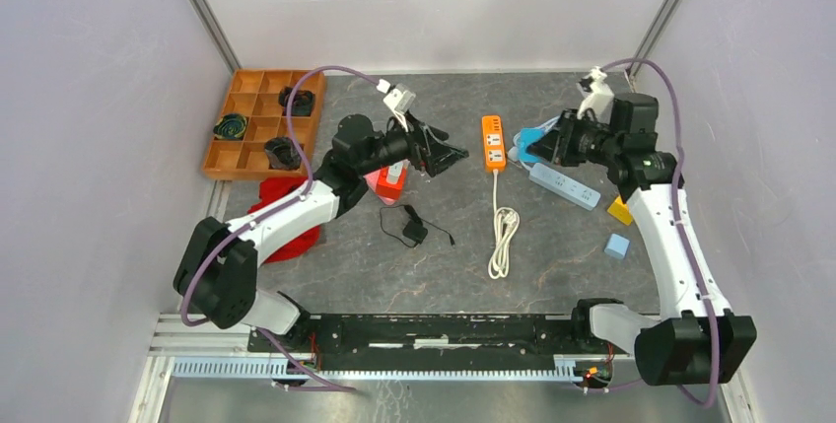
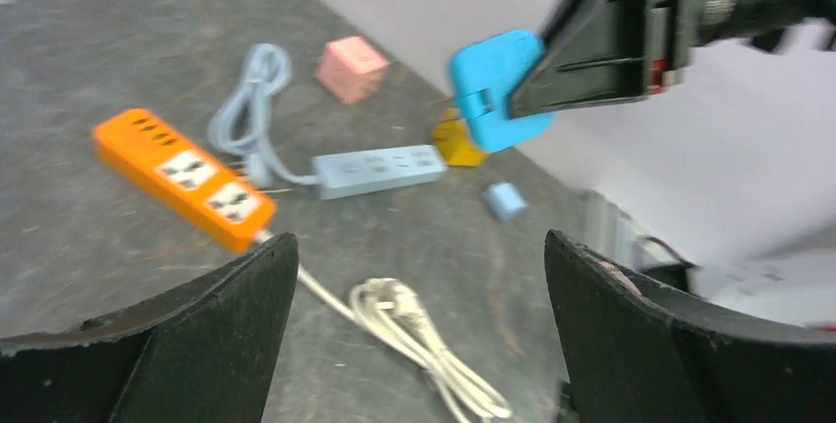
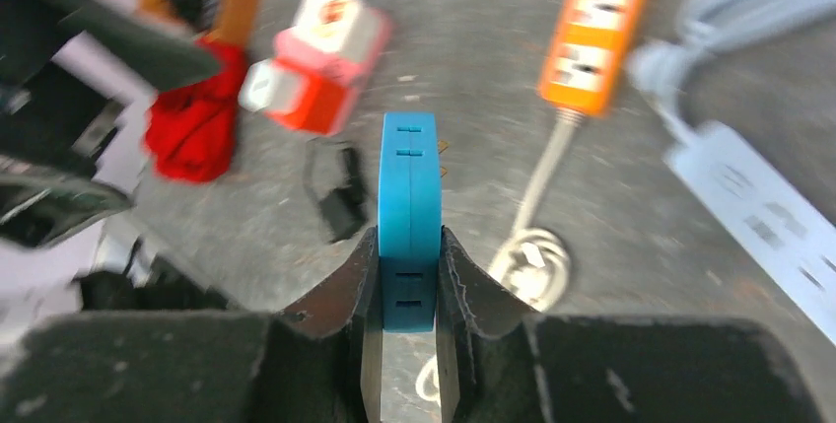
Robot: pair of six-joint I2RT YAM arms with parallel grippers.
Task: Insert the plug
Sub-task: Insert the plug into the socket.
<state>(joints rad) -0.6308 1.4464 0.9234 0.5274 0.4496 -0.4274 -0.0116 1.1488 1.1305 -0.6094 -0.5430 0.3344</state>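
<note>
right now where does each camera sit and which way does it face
top: fixed above and behind the arms, looking down on the table; both arms and bases show
left wrist: on the left arm, facing the right hand holding the blue plug; its own open fingers show
right wrist: on the right arm, looking along its fingers, shut on the plug, down at the table
shared: all three show the orange power strip

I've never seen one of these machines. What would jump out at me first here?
The bright blue plug stands out, pinched in the right gripper above the table. Just left of it, the orange power strip lies mid-table, its white cord coiled toward the near edge. The left gripper hangs wide open and empty, facing both.
</note>
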